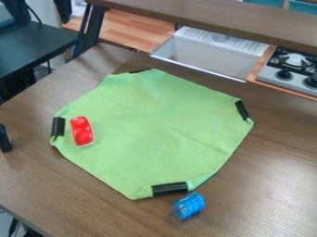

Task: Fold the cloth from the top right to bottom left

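In the camera view, we have a red object (82,131) lying on the left part of the green cloth (145,125), in the way there, and a blue can (188,206) on its side just beyond the cloth's near edge. The cloth lies spread on the worktop (272,180). At the far side we see a pale sink (213,55), its bottom hidden from us, and right of it a stove (288,74). We cannot tell how the jaws stand
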Tool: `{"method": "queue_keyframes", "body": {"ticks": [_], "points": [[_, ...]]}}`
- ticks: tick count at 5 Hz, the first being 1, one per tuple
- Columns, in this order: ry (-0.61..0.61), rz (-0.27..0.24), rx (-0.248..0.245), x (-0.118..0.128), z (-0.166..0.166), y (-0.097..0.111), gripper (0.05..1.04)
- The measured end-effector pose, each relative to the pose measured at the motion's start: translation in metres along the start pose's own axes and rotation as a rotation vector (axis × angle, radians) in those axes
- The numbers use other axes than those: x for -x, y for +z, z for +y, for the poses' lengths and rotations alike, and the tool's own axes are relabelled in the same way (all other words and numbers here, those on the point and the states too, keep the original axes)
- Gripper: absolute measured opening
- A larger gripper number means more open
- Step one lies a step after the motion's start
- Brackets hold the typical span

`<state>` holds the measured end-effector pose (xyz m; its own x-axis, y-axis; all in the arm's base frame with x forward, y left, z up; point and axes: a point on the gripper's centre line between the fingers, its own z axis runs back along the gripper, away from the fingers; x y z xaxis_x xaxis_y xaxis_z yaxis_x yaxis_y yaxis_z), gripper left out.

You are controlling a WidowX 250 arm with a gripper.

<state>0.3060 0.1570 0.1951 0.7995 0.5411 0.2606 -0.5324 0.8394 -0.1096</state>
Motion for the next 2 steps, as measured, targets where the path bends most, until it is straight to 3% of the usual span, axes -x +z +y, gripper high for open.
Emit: {"method": "queue_keyframes", "body": {"ticks": [1, 2], "points": [[0.011, 0.031, 0.0, 0.002, 0.001, -0.011, 0.999], [-0.029, 0.026, 0.033, 0.008, -0.023, -0.028, 0.999]]}}
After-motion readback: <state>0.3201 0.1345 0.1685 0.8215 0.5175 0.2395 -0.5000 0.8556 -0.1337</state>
